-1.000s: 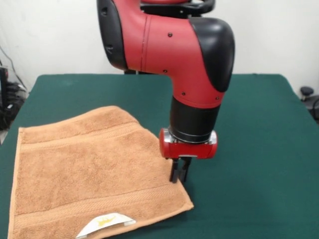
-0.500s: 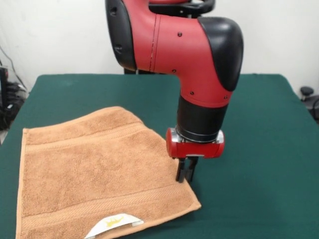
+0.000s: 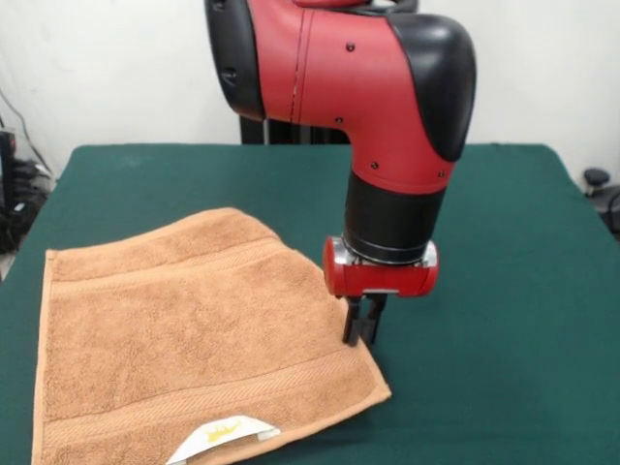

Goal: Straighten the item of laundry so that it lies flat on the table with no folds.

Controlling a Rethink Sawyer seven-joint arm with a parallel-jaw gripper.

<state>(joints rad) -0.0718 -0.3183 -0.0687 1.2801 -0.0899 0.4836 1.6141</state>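
While one towel (image 3: 184, 329) lies on one table (image 3: 504, 291), one gripper (image 3: 362, 334) — jaws closed — hovers at its edge.

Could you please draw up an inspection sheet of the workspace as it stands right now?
Surface: dark green table, bare apart from the towel.
Job's things: orange-tan terry hand towel spread at the picture's left and lying mostly flat; its white label with a gold crown is turned up at the near edge.
Clutter: nothing seen.
Gripper: gripper points down at the towel's right edge, with the jaws close together; whether it pinches the cloth cannot be told.
Cables: dark cables beside the table at the picture's left.
Surroundings: white wall behind; a small black object at the right edge.
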